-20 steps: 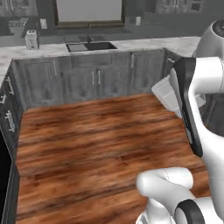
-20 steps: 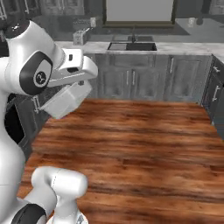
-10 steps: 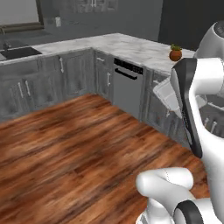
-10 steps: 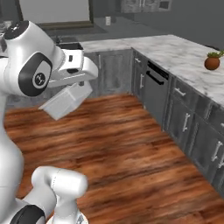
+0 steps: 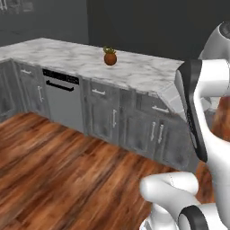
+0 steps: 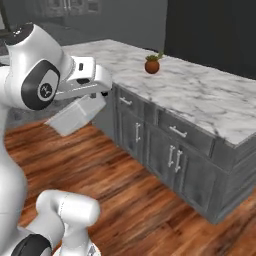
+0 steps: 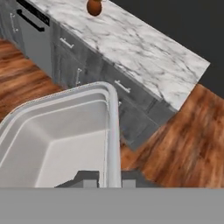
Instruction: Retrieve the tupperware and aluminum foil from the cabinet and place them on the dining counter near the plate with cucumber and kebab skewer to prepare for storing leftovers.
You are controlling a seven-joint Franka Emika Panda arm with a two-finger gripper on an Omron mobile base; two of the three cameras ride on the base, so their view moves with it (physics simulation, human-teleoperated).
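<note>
1. Left base view: a white, grey-veined marble surface (image 5: 134,67) runs from the upper left toward the right, over grey wood-grain drawer units (image 5: 130,123) with metal handles. A small reddish-brown pot with a green sprout (image 5: 110,57) stands on the marble near its back edge. A grey dishwasher front (image 5: 63,101) with a dark control strip sits among the units to the left. The floor (image 5: 58,170) is reddish-brown wood plank. A pale corner of the tupperware (image 5: 173,96) peeks out just left of the robot's dark-banded forearm.

2. Right base view: the claw (image 6: 102,90) hangs out from the white arm at the left, above the wood floor and well to the left of the corner of the marble surface. It is closed on the rim of the tupperware, which hangs below it, tilted, its far end lower and to the left, off the floor and apart from the units. The small pot stands on the marble well beyond it.

3. Hand view: the tupperware fills the lower left, open side toward the camera, its rimmed edge (image 7: 113,131) running up between the two dark fingertips (image 7: 87,178), which pinch that rim from either side. Beyond it lie the marble surface, the drawer fronts beneath it and the wood floor; the pot is at the top edge.
</note>
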